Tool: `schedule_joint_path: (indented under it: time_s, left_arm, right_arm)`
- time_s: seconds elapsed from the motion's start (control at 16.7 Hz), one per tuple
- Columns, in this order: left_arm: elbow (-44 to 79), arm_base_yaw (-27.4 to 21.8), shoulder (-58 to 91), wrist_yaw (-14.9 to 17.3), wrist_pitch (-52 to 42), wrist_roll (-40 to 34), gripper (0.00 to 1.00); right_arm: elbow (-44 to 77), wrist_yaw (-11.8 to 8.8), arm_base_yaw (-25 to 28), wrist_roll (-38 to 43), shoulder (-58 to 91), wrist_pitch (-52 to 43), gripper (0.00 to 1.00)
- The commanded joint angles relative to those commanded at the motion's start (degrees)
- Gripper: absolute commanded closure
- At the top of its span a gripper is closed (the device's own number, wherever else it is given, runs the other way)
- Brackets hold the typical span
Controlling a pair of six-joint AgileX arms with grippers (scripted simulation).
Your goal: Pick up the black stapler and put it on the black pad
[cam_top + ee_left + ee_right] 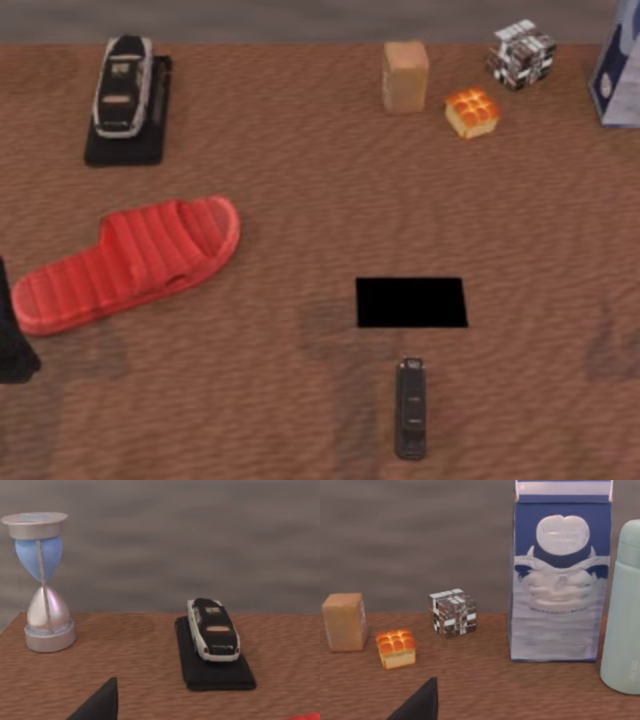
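The black stapler (pixel 411 410) lies lengthwise near the front edge, a little right of centre, with nothing holding it. Just behind it, with a small gap between them, the black pad (pixel 411 302) lies flat and bare. My left gripper (pixel 12 350) is parked at the table's left edge, far from both. In its wrist view only one dark finger (pixel 102 702) shows, with bare table beside it. My right gripper (pixel 462 716) is out of the top view, off to the right. One finger (pixel 422 702) shows, well apart from anything. Neither wrist view shows the stapler or pad.
A red slipper (pixel 130 260) lies at the left, and a toy car on a black base (pixel 125 95) at the back left, near an hourglass (pixel 45 580). At the back right are a brown block (pixel 405 75), a bread bun (pixel 472 112), a cube (pixel 521 55), a blue carton (pixel 560 575) and a teal bottle (pixel 625 610).
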Motion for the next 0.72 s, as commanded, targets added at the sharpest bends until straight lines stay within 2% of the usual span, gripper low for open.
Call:
schedule_joint_path:
  time_s: [0.3,0.48,0.72]
  left_arm:
    - [0.00,0.00,0.00,0.00,0.00,0.00,0.00]
    - [0.00,0.00,0.00,0.00,0.00,0.00,0.00]
    - [0.00,0.00,0.00,0.00,0.00,0.00,0.00]
  right_arm:
    - [3.47,-0.07,2.04,2.24,3.51,-2.75,0.00]
    - [11.59,-0.07,6.55,7.34,12.55,-9.03,0.00]
    - [26.67,0.02,14.92,16.81,32.88,-21.06,0.00]
